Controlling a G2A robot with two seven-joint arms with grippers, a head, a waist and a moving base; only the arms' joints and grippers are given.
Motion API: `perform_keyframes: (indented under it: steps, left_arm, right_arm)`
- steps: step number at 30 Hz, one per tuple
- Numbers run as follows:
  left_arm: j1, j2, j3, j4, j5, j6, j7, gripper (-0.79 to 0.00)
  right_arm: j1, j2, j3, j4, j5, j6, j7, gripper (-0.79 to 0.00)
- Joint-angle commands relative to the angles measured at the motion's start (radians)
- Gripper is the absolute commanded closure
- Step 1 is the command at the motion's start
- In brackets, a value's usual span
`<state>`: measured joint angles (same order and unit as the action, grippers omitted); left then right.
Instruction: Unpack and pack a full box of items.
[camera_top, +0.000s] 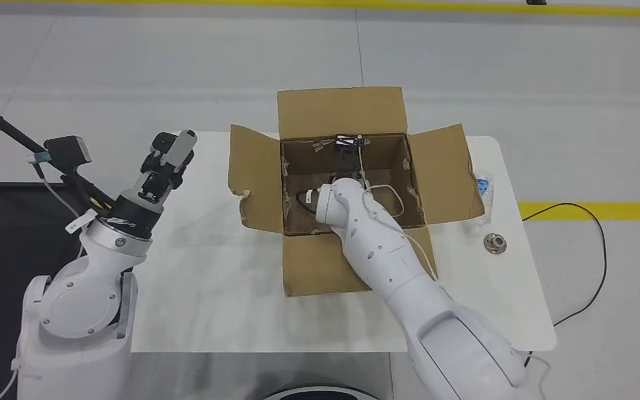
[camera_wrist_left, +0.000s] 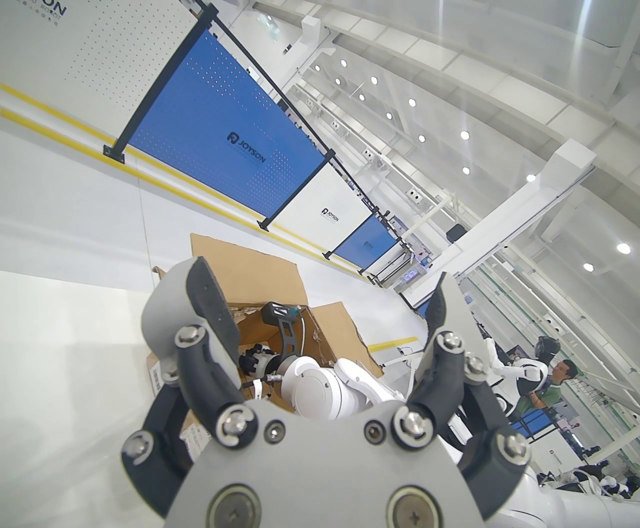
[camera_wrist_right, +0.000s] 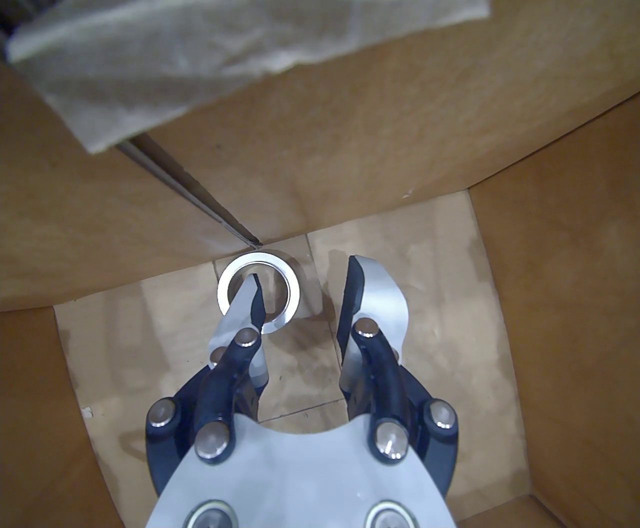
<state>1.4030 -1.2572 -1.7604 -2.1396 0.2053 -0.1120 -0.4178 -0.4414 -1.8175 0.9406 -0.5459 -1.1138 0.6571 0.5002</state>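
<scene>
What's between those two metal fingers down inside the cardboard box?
In the right wrist view, the open right gripper has part of a metal ring and bare box floor between its fingers.

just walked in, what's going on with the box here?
The right gripper is down inside the open cardboard box, jaws open, one fingertip over a metal ring lying against one wall on the box floor; nothing is gripped yet. The left gripper is open, empty, left of the box by the table edge. A small metal part lies on the table right of the box.
</scene>
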Motion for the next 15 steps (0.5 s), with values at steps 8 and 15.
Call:
perform_keyframes:
  steps: [8,15]
  left_arm:
    - [0.004,0.005,0.001,-0.001,-0.004,0.000,0.006,-0.785]
    - [0.005,0.009,0.005,-0.003,-0.004,-0.001,0.012,-0.785]
  right_arm:
    - [-0.010,0.007,0.015,-0.025,-0.028,-0.024,0.041,-0.332]
    - [-0.019,0.016,0.035,-0.046,-0.043,-0.057,0.075,-0.336]
